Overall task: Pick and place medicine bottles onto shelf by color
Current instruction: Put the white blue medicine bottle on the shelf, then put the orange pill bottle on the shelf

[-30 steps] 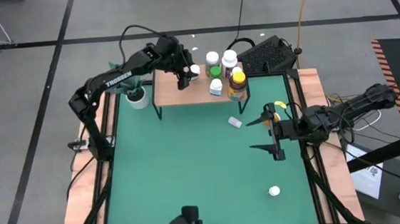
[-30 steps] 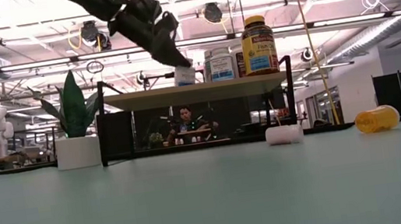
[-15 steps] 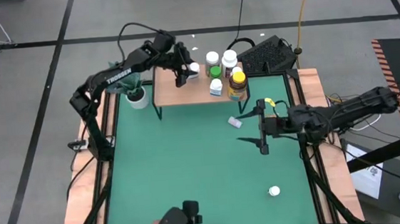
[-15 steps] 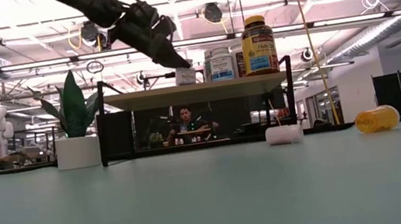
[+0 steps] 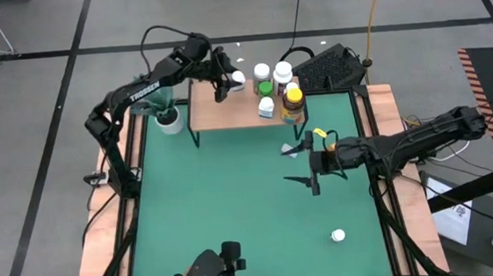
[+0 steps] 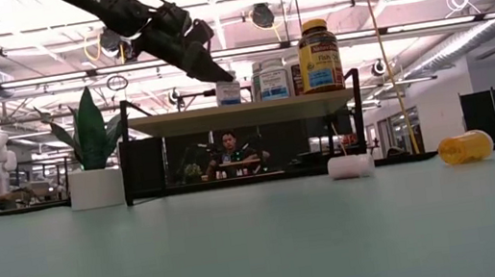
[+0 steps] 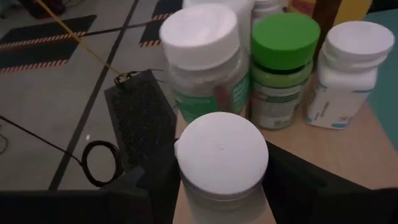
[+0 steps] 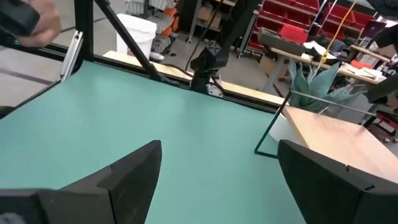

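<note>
Left end effector grasps a white-capped bottle on the shelf, beside the other bottles; a careless release could topple its neighbours. Right end effector hangs released over the tabletop

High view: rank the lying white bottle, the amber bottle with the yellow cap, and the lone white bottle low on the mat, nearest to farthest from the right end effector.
From the right end effector:
1. Lying white bottle, right beside it on the mat.
2. Amber bottle with the yellow cap, on the shelf's right end.
3. Lone white bottle, near the front of the mat.
</note>
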`<action>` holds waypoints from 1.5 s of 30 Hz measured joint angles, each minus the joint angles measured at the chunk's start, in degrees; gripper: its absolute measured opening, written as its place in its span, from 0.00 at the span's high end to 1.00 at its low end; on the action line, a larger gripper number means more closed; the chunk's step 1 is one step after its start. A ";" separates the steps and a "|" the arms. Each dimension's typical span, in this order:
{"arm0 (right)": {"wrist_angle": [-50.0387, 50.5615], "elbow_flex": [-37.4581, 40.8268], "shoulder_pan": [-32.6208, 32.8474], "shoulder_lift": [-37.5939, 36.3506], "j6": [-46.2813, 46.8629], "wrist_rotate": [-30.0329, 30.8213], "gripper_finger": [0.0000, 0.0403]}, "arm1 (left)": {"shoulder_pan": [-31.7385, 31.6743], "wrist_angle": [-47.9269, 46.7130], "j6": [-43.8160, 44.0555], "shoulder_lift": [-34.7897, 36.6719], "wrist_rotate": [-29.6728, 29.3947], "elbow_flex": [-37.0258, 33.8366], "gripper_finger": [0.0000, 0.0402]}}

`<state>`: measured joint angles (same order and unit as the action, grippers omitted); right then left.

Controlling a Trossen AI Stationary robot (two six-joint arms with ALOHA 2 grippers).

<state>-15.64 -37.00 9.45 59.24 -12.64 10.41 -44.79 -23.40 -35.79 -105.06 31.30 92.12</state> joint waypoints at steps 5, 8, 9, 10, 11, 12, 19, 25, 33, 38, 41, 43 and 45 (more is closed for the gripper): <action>-0.41 0.00 0.00 -0.52 -0.02 -0.08 0.22 | 0.14 -0.06 -0.15 -0.29 2.14 0.00 0.51; -0.43 0.00 0.00 -0.82 -0.02 -0.11 0.22 | 0.20 -0.38 -0.10 -0.81 2.32 -0.06 0.53; -0.43 0.00 0.00 -0.83 -0.02 -0.11 0.22 | 0.18 -0.56 -0.20 -0.85 2.34 -0.07 0.54; -0.42 0.00 0.00 -0.83 -0.02 -0.11 0.22 | 0.22 -0.53 -0.31 -0.84 2.36 -0.07 0.54; -0.41 0.00 0.00 -0.83 -0.02 -0.11 0.22 | 0.24 -0.44 -0.33 -0.78 2.45 -0.07 0.54; -0.41 0.00 0.00 -0.83 -0.02 -0.13 0.22 | 0.24 -0.45 -0.33 -0.76 2.50 -0.07 0.53; -0.40 0.00 0.00 -0.83 -0.20 -0.13 0.22 | 0.19 -0.43 -0.31 -0.76 0.36 -0.07 0.44; -0.39 0.00 0.00 -0.83 -0.07 -0.15 0.22 | 0.30 -0.45 -0.37 -0.76 -0.25 -0.07 0.46; -0.37 0.00 0.02 -0.83 -0.04 -0.15 0.22 | 0.32 -0.07 -3.57 -0.76 -0.34 -0.07 0.45; 0.23 0.02 0.02 -0.85 0.83 -0.15 0.22 | 0.68 -0.98 -2.99 -0.76 -2.34 -0.07 0.41; 0.90 0.02 0.02 -0.85 1.03 -0.17 0.22 | 1.09 -0.95 -2.40 -0.74 -4.25 -0.06 0.38; 1.12 0.05 0.02 -0.84 1.14 -0.16 0.22 | 1.40 -0.93 -2.00 -0.74 -4.38 -0.04 0.35; 1.15 0.05 0.02 -0.85 1.46 -0.15 0.22 | 1.74 -0.87 -1.95 -0.74 -4.42 -0.04 0.32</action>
<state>-14.49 -36.95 9.47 58.39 -11.18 10.26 -43.05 -24.27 -37.74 -105.80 26.87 92.07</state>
